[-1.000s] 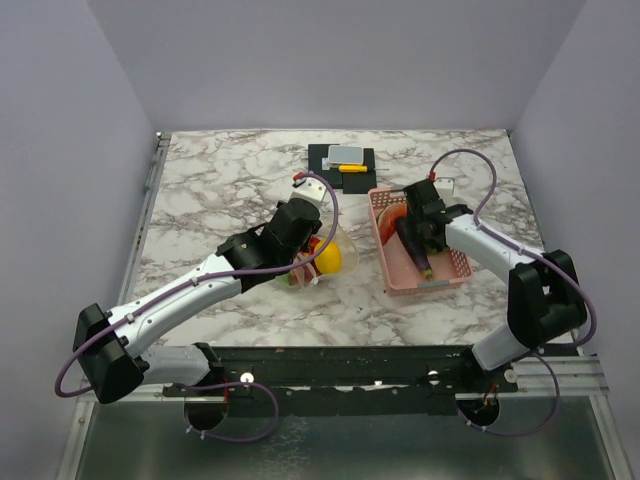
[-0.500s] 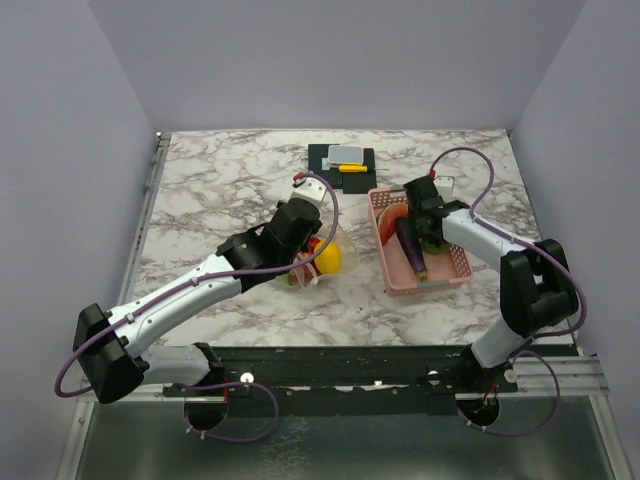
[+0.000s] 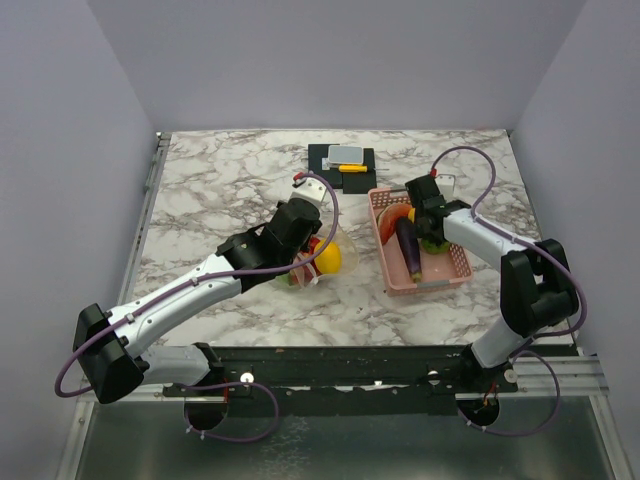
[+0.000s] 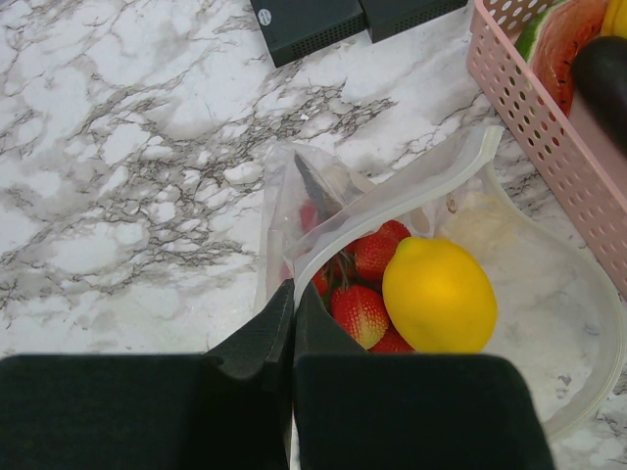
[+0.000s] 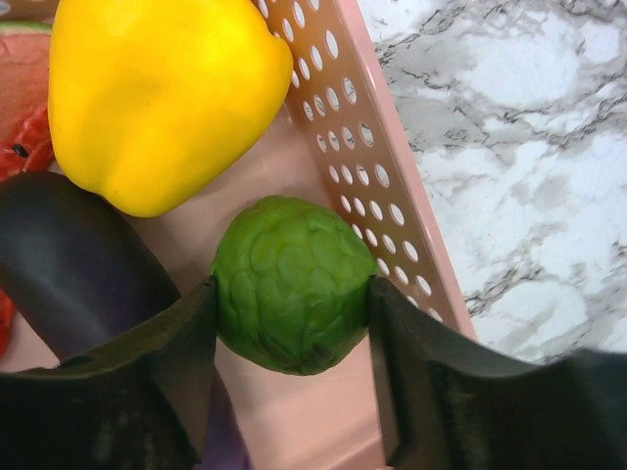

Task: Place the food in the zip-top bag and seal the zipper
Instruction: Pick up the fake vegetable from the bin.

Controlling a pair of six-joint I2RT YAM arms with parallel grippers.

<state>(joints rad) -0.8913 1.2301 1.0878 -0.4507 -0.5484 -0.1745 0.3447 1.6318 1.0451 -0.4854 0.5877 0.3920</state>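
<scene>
Right wrist view has the right gripper (image 5: 290, 311) clamped on a green bumpy fruit (image 5: 294, 284), one finger pressed to each side, down in the pink basket (image 5: 367, 166) next to a yellow pepper (image 5: 157, 93) and an aubergine (image 5: 78, 255). Left wrist view: left gripper (image 4: 294, 294) pinched together on the rim of the zip-top bag (image 4: 549, 323), which lies open on the marble table (image 4: 118, 147) just beside the basket, lemon (image 4: 439, 294) and strawberries (image 4: 361, 311) inside. Only marking I spot is a tiny white round logo on the black box (image 4: 309, 22), too small to read

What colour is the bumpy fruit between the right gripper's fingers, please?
The fruit is green; right wrist view.
</scene>
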